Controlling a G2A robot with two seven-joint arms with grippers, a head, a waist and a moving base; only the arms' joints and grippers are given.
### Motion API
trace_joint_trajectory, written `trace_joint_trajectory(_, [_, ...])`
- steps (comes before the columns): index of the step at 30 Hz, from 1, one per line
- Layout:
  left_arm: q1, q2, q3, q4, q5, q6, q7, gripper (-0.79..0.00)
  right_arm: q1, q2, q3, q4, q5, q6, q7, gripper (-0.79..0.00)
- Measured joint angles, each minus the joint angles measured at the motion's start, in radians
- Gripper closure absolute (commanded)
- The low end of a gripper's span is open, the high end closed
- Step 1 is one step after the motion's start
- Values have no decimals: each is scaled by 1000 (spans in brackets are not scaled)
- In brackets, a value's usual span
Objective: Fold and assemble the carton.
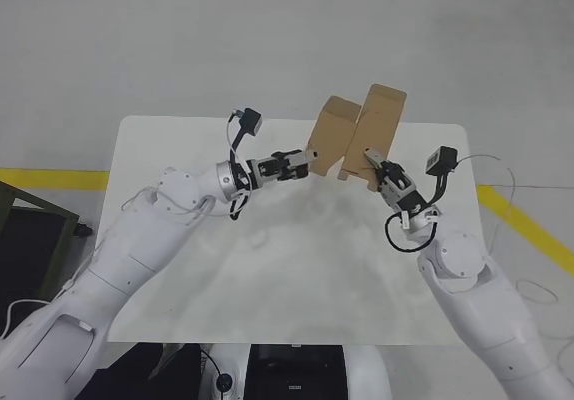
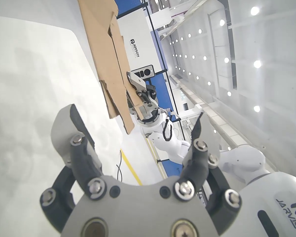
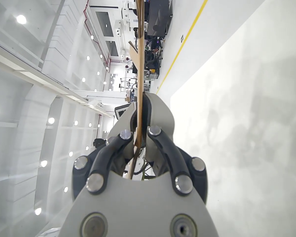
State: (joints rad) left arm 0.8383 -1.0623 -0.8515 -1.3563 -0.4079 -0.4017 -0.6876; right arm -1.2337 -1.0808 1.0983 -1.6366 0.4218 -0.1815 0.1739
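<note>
Right gripper (image 1: 370, 157) pinched the carton (image 1: 352, 125) upright at the table's (image 1: 267, 290) twelve o'clock; left gripper (image 1: 312, 157) gaped open beside it.

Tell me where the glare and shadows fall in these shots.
Top view: even light, no glare, carton plainly lit, table faintly mottled. Left wrist view: ceiling lamps flare bright, straight lines bow at the edges. Right wrist view: lamps glare too, carton edge-on in the right gripper.

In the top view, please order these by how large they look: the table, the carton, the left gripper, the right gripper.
1. table, clearly largest.
2. carton, held up nearer the camera, which may enlarge it.
3. left gripper and right gripper look about alike; I will not rank them.
</note>
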Motion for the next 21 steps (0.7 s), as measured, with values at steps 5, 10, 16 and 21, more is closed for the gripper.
trace_joint_trajectory(5, [-20,-19,19,36,-6,-6,7,-345,-5,-7,-6,-9,-13,7,10,0])
trace_joint_trajectory(10, [-31,-34,23,64,-16,-14,4,-203,-7,-14,-5,-9,-18,10,16,0])
trace_joint_trajectory(16, [-32,-43,11,83,-24,-19,-11,0,-11,-22,2,-16,-27,14,20,0])
trace_joint_trajectory(21, [-31,-48,0,86,-20,-21,-25,0,-25,-25,21,-38,-32,13,19,-785])
